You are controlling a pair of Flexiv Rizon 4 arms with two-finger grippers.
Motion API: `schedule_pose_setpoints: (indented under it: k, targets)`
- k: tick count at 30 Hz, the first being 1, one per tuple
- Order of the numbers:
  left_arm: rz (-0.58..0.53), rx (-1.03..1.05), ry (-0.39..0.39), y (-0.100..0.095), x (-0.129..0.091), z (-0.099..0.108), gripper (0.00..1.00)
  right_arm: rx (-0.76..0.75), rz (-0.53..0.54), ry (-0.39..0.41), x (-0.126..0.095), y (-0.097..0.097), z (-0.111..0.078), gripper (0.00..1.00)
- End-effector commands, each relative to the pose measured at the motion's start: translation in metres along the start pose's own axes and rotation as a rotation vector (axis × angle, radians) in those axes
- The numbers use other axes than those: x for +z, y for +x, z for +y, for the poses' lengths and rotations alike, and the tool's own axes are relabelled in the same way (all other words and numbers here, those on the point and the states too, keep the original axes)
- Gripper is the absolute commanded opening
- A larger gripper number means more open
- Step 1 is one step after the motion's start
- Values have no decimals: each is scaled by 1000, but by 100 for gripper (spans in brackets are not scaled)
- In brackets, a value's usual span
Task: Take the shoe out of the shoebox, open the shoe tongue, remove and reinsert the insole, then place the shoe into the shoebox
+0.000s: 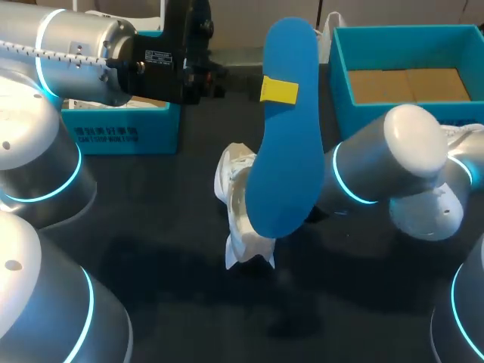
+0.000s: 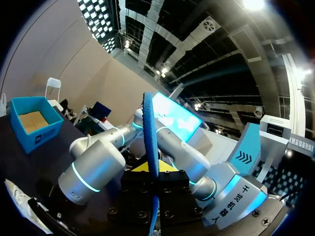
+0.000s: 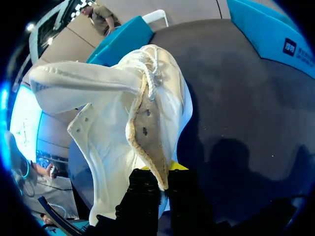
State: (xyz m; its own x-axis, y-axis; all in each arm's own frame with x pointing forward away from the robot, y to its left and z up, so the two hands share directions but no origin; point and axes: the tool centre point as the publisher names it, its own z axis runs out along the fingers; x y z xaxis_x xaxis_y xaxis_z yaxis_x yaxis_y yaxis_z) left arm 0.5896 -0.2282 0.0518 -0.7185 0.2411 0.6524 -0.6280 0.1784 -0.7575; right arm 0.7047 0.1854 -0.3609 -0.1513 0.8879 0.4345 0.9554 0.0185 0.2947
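Note:
My left gripper [image 2: 153, 173] is shut on a blue insole [image 1: 283, 136], which it holds upright and high above the table; one yellow fingertip [image 1: 278, 91] shows against the insole's face. In the left wrist view the insole [image 2: 150, 132] stands edge-on between the fingers. The white shoe [image 1: 243, 208] is below and behind the insole, resting on the dark table. My right gripper [image 3: 160, 173] is shut on the shoe's [image 3: 123, 118] opening edge, with the tongue and laces hanging forward. In the head view the insole hides the right gripper. The open blue shoebox [image 1: 340, 83] stands at the back right.
A second blue box part [image 1: 121, 132] sits at the back left under my left arm. The dark tabletop [image 1: 197, 302] lies in front of the shoe. My right arm's elbow [image 1: 412, 144] rises just in front of the shoebox.

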Motion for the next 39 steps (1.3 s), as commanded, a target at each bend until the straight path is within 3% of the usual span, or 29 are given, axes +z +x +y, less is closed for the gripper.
schedule_pose_setpoints:
  k: [1, 11, 24, 25, 26, 27, 28, 31, 39]
  targets:
    - [-1, 0, -1, 0, 0, 0, 0, 14, 0, 13, 13, -3, 1, 0]
    - [-1, 0, -1, 0, 0, 0, 0, 2, -29, 26, 12, -31, 0, 0]
    - [-1, 0, -1, 0, 0, 0, 0, 3, -3, 56, 24, -38, 2, 0]
    - [-1, 0, -1, 0, 0, 0, 0, 5, 2, 58, 25, -38, 1, 9]
    - [-1, 0, -1, 0, 0, 0, 0, 9, 5, 58, 25, -38, 1, 33]
    - [-1, 0, -1, 0, 0, 0, 0, 13, 10, 55, 23, -37, 0, 59]
    - [-1, 0, -1, 0, 0, 0, 0, 18, 13, 49, 21, -36, -1, 100]
    - [-1, 0, -1, 0, 0, 0, 0, 43, 44, 17, 13, -32, -3, 100]
    - [-1, 0, -1, 0, 0, 0, 0, 106, 197, 28, -20, -17, -5, 100]
